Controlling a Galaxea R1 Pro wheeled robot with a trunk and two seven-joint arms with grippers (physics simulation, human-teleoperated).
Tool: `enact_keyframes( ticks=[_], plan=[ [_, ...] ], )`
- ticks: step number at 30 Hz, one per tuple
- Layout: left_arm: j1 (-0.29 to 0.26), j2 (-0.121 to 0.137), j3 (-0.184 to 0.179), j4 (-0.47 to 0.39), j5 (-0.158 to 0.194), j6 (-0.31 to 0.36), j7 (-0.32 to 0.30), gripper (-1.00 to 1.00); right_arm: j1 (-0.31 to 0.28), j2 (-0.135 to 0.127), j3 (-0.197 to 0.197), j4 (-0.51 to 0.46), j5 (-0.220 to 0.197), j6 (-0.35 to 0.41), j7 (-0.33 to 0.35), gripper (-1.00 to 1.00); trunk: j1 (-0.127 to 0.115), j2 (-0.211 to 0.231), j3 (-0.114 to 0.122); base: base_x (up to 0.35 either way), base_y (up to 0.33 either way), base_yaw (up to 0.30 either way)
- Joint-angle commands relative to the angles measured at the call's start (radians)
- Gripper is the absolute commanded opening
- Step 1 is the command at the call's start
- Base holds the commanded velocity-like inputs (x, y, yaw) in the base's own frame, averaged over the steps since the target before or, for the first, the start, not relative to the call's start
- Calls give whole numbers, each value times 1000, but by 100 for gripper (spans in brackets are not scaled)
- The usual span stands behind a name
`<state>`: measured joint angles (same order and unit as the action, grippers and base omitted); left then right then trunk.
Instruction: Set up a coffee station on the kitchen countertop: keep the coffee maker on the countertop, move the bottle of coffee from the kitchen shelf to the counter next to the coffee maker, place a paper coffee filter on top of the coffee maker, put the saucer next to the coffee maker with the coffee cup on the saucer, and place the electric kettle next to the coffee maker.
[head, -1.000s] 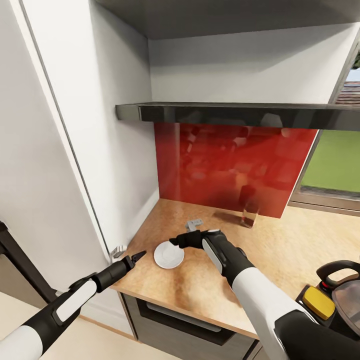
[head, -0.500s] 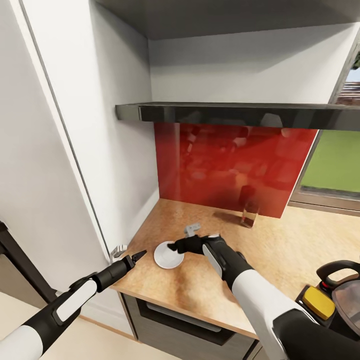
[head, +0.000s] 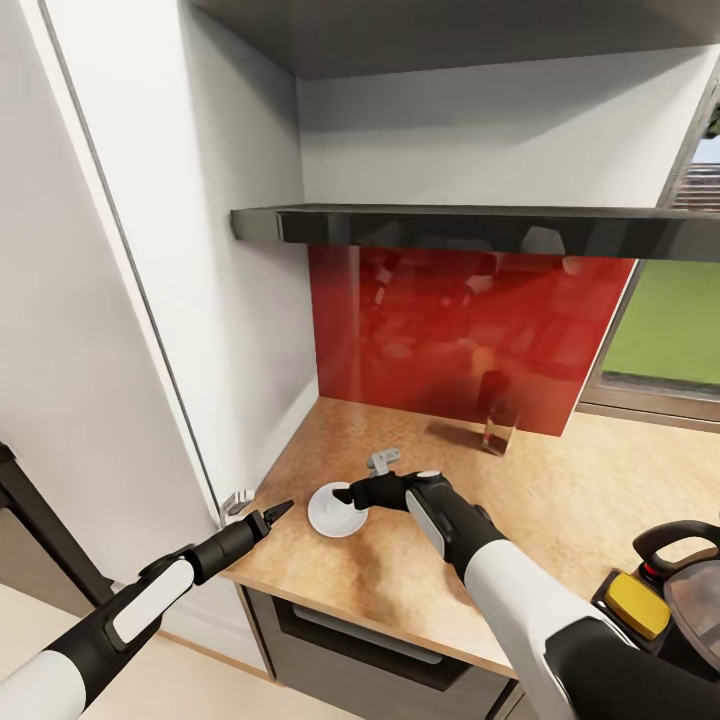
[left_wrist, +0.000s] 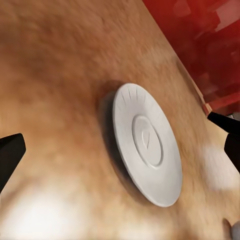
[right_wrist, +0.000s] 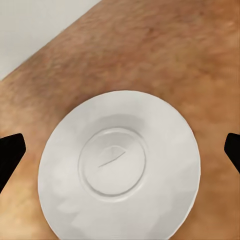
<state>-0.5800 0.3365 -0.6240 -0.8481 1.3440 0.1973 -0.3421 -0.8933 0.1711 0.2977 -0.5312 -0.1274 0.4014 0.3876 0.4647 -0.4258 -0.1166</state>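
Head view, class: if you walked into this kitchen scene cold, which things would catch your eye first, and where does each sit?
The glossy red backsplash at the back of the countertop stands out most, under a dark shelf. Next comes the white saucer lying flat near the countertop's front left corner, with the right gripper open just above it. The left gripper hangs by the counter's left edge.

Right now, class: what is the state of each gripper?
Left gripper: open, empty, at the countertop edge.
Right gripper: open, empty, fingers spread over the saucer.
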Motion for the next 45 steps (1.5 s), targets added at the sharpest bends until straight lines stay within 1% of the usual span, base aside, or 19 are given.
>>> enact_keyframes(
  ticks=[1,9,16,21,24,26,28,30,34,45],
  plan=[
    [-1,1,-3,0,11,4,-2,100,-1,-1,3,0,-10,7,-2,100,1,-2,-2,0,0,0],
    [-1,1,-3,0,11,4,-2,100,-1,0,4,29,-9,6,-1,100,1,-2,-2,0,0,0],
    [-1,1,-3,0,12,4,-2,100,-1,2,8,61,-9,-25,0,100,1,-2,-2,0,0,0],
    [-1,1,-3,0,12,4,-2,100,-1,2,9,73,-9,-29,0,100,1,-2,-2,0,0,0],
    [-1,1,-3,-1,12,4,-2,100,0,2,9,74,-9,-55,1,100,1,-2,-2,0,0,0],
    [-1,1,-3,-1,12,4,-2,100,0,2,8,84,-9,-79,40,100,1,-2,-2,0,0,0],
    [-1,1,-3,-2,12,4,-2,100,0,2,9,105,-8,-88,98,100,1,-2,-2,0,0,0],
    [-1,1,-3,-2,12,4,-2,100,1,2,9,118,-6,-93,138,100,1,-2,-2,0,0,0],
    [-1,1,-3,-4,12,4,-2,100,1,2,8,123,-4,-94,151,100,1,-2,-2,0,0,0],
    [-1,1,-3,-6,12,4,-2,100,1,1,8,128,-2,-94,152,100,1,-2,-2,0,0,0]
  ],
)
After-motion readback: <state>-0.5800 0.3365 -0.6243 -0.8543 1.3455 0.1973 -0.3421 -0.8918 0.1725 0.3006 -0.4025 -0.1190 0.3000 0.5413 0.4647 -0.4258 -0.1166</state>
